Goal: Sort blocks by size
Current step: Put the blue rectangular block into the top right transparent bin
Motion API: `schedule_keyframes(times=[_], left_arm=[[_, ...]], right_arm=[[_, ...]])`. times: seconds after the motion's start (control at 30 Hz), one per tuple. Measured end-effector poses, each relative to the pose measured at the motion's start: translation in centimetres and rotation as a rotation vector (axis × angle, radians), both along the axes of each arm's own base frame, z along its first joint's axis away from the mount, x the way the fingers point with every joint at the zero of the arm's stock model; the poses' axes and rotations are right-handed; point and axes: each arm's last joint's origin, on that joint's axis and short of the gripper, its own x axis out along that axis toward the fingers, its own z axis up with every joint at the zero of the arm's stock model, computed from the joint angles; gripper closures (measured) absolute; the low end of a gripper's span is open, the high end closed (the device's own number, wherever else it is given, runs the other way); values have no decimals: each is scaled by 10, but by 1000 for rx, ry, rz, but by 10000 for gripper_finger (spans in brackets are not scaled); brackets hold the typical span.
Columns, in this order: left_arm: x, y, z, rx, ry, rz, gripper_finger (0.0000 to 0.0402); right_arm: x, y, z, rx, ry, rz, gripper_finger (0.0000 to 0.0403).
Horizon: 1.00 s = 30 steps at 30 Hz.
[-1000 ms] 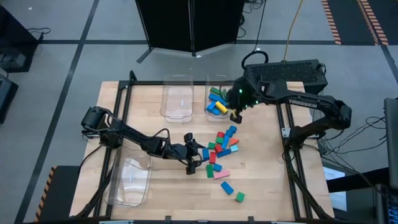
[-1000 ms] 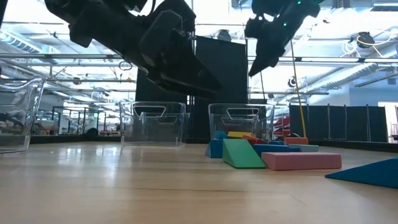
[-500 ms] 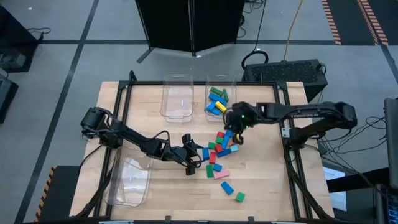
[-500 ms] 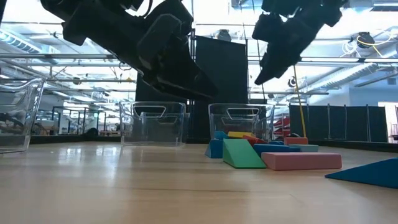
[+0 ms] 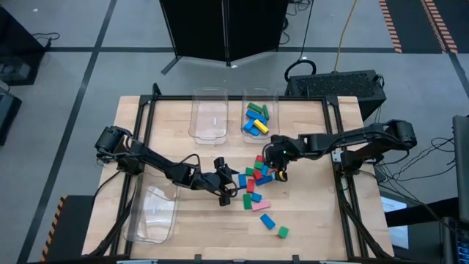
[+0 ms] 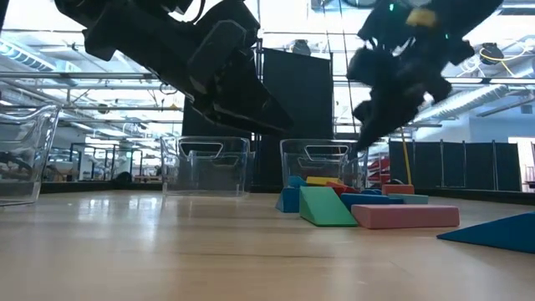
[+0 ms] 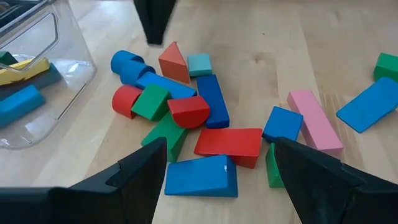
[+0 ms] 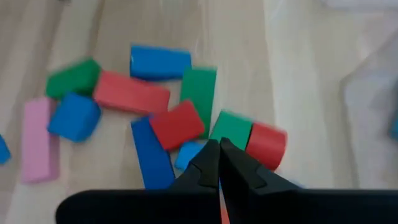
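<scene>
Blocks: the loose blocks [image 5: 260, 176] lie in a jumble right of the worktop's middle, several touching or overlapping; a few stragglers lie nearer, among them a pink block [image 5: 261, 206], a blue block [image 5: 267, 221] and a green block [image 5: 283, 232].
Sorted so far: a handful of blocks already sit in the far right bin [image 5: 256, 117]; the bin beside it [image 5: 208, 117] and the near left bin [image 5: 152, 213] look empty.
Handling, as a judgement: small, rigid, light pieces with smooth painted faces, not fragile. They will likely slide or spin if nudged, and wedge and cylinder shapes may slip from a pinch.
Where to hold: across two flat parallel sides, at the middle of the long pieces; the blue straggler lies free of the heap, so it is an easy first pick.
Left gripper [image 5: 227, 185]: jaws spread wide, holding nothing, just left of the heap.
Right gripper [image 5: 281, 174]: jaws closed and empty, low over the heap's right edge.
Worktop [image 5: 315, 220]: bare wood, offering little friction.
</scene>
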Motion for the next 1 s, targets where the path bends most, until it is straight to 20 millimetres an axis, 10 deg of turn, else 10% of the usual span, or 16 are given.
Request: schedule_keyframes(times=[0.4, 1.0], left_arm=[[0, 0, 0, 0, 0, 1, 104], [0, 0, -1, -18, 4, 12, 104]], right_arm=[[9, 6, -39, -77, 151, -75, 399], [7, 37, -42, 9, 175, -97, 399]])
